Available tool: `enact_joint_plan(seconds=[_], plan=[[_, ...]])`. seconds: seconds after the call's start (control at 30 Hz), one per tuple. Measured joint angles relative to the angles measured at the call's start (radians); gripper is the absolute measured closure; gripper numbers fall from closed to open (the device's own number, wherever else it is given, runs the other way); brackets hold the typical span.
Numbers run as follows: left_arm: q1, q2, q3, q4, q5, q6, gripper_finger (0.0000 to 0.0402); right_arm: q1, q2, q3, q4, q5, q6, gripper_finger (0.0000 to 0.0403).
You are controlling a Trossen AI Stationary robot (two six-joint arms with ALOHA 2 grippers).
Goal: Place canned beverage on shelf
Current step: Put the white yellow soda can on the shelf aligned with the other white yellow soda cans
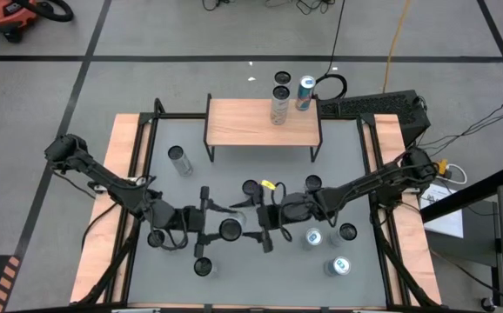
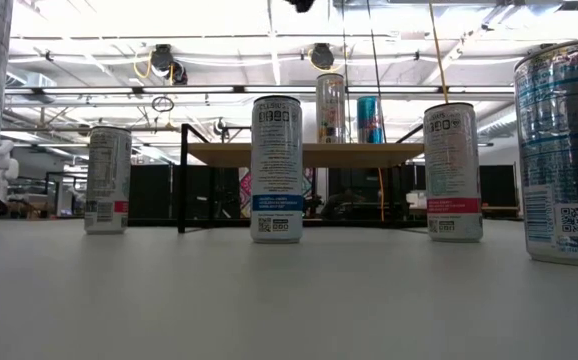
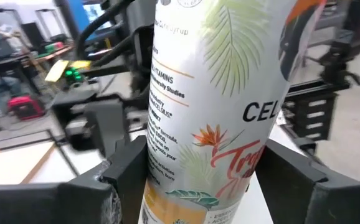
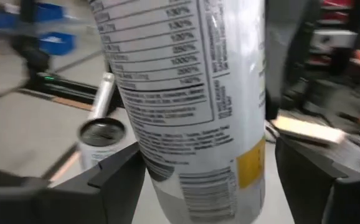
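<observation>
White can [image 3: 217,106] upright between both grippers; shelf [image 1: 262,123] holds three cans.

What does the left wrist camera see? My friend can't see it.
A tall white drinks can with palm leaves and an orange flower stands between the left gripper's two dark fingers. Behind it are blurry dark robot parts.

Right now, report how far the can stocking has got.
Done: at least two shelved cans stand on the shelf. In hand: the left gripper clamps an upright can at mid-table, and the right gripper stands open around it. Left: that can has yet to reach the shelf, and several loose cans wait on the table.
</observation>
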Motion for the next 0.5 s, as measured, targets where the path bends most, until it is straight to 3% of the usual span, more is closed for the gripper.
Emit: enact_joint_plan(seconds=[0.5], plan=[[-0.001,0.001,-0.001,0.003,-0.121,-0.027,0.0156,0.175,-0.107,0.001,-0.091,0.606,0.001,0.0113]])
